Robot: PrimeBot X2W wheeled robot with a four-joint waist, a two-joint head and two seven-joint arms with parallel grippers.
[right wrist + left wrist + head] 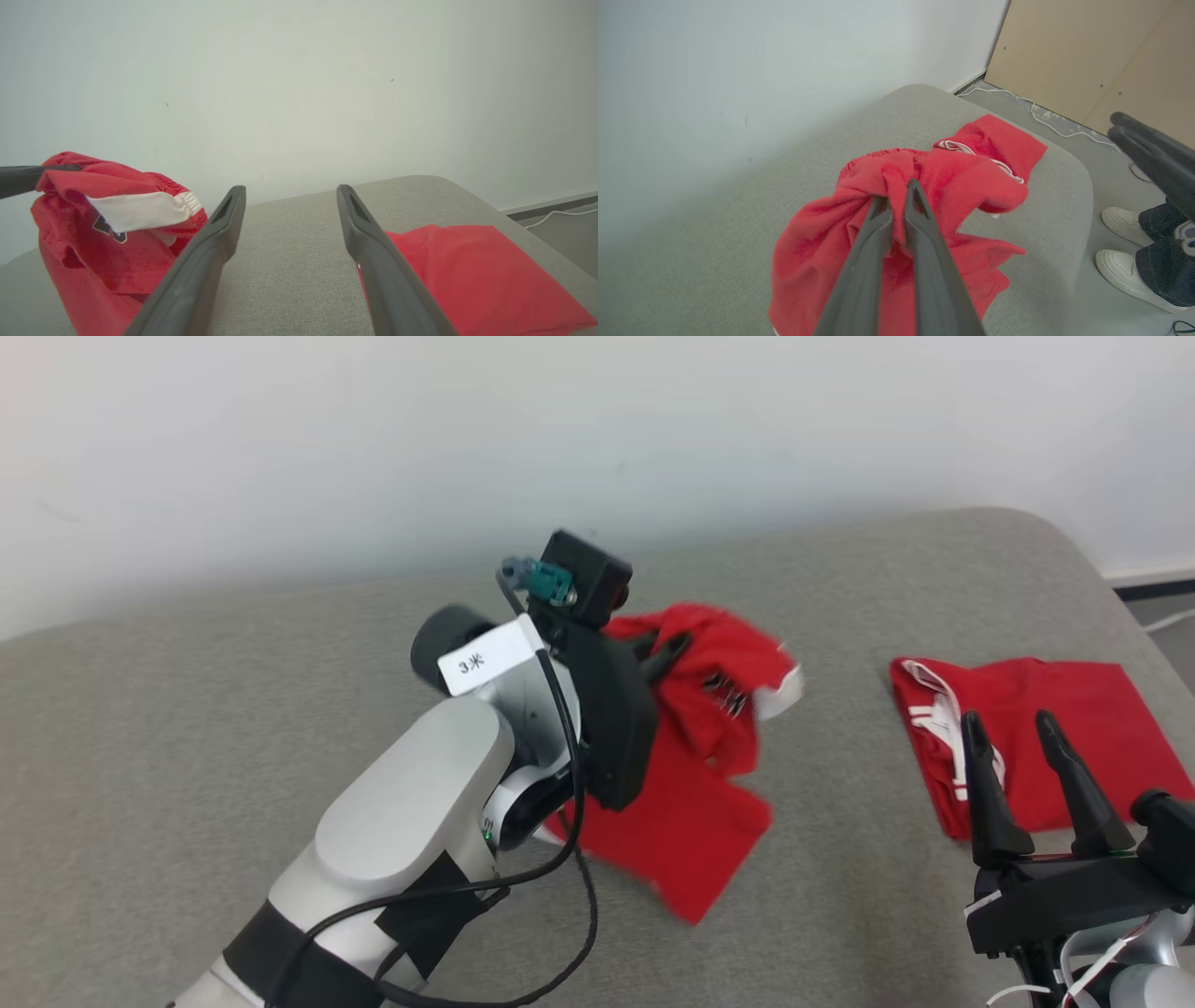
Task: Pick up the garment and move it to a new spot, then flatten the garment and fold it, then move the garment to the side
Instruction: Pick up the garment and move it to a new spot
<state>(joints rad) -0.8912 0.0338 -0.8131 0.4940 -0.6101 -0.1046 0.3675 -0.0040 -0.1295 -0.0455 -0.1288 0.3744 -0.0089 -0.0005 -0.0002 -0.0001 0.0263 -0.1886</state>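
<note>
Bare grey cushion (840, 784) open between lifted red garment (709, 747) and folded red garment (1111, 709), wall (597, 429) close behind, person's shoes (1122, 224) beside its end

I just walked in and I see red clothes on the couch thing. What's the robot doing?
The robot's left gripper is pinched shut on a crumpled red garment, holding its top up while the bottom trails on the grey cushion. Its right gripper is open and holds nothing, hovering near a second red garment that lies folded flat at the cushion's right end. A person's white shoes stand on the floor beside the cushion.
</note>
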